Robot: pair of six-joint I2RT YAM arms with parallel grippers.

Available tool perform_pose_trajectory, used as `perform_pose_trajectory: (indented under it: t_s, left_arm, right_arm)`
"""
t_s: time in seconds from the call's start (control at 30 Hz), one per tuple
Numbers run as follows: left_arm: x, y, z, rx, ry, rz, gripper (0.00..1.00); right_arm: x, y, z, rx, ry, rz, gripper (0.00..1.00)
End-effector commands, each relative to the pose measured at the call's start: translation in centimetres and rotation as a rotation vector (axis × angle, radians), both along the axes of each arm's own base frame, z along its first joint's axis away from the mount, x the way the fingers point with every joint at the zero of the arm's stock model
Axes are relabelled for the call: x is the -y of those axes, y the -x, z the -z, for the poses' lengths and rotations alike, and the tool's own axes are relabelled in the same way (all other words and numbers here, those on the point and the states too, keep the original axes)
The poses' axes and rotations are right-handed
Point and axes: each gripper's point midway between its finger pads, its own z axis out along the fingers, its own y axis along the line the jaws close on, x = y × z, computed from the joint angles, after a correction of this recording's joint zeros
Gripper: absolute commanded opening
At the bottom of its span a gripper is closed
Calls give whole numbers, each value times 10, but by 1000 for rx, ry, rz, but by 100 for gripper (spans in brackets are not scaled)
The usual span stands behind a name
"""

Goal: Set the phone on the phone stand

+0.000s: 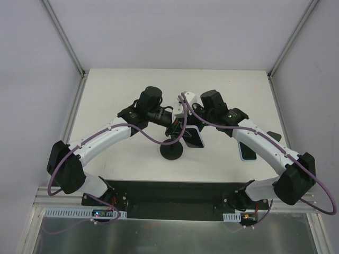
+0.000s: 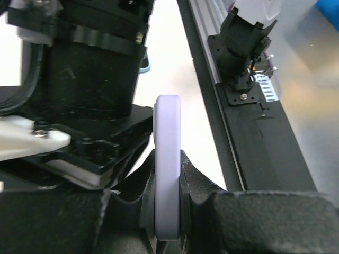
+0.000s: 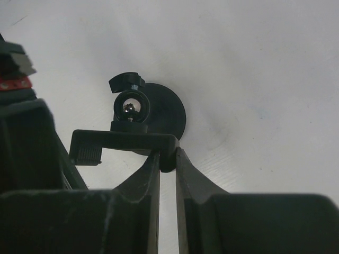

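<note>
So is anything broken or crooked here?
Nothing looks broken or spilled. The left gripper clamps the phone, and the right gripper pinches the stand. Only oddity: another phone-like slab lies flat, partly under the right arm.

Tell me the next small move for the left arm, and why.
Probably ease the left gripper toward the phone stand and down, so the phone settles against its plate. The phone is clamped edge-on in the left gripper, just beside the stand in the top view, while the right gripper pinches the stand's plate.
</note>
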Motion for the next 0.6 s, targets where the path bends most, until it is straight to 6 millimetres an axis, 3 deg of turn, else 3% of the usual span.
perform_pose_trajectory:
  t_s: [0.0,0.37,0.57]
  left_arm:
    - [6,-22,-40,212,120,11,0]
    - [-14,-48,-13,247,68,-86,0]
    - [-19,-48,-16,233,88,-55,0]
  right_arm:
    - [-14,10,-13,-41,-104,-60,0]
    - [-14,9,-14,-41,-117,-58,0]
    - [-15,14,-11,-58,-119,-102,0]
